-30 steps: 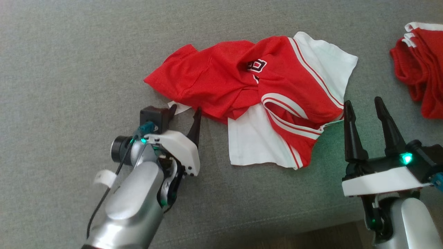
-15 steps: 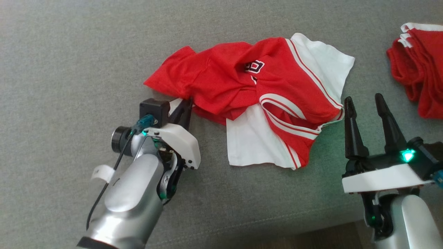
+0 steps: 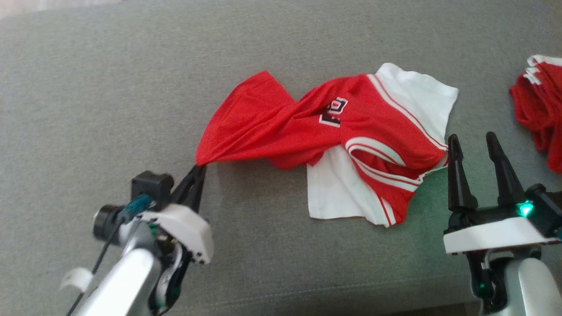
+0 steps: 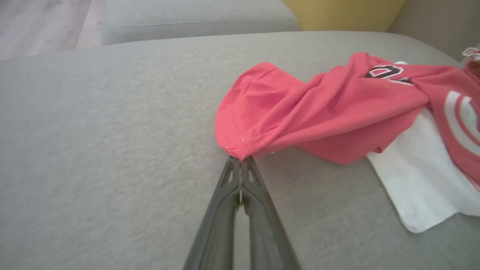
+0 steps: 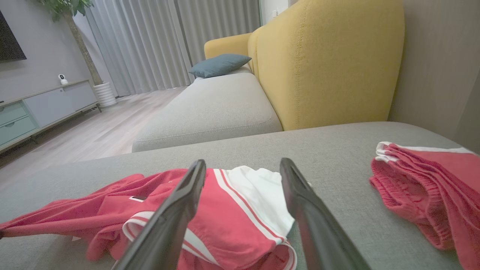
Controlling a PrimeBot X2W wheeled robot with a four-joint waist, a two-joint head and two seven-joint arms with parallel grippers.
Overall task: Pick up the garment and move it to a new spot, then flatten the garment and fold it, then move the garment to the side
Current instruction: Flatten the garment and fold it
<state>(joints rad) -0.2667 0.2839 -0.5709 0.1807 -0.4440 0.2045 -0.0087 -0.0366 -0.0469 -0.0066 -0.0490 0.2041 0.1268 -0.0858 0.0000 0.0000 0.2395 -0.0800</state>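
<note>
Now the red-and-white garment [image 3: 333, 131] lies on the grey sofa cushion [image 3: 109, 87], a little toward one o'clock from the middle of the head view. It is no longer a loose heap: its red end is drawn into a taut, twisted cone pointing toward eight o'clock.

At the tip of that cone the left gripper [image 3: 198, 169] has its fingers pinched fully together on a small corner of red cloth. A second ago those fingers stood apart beside that corner and the cloth was slack.

The white panel and striped hem on the garment's five o'clock side look flat on the cushion, so I'd say the pick-up has only begun, with most of the weight not yet carried.

The right gripper [image 3: 472, 139] waits at four o'clock, just off the striped edge, fingers spread wide and empty. Out at three o'clock, well apart, sits another red pile [image 3: 538, 105].
</note>
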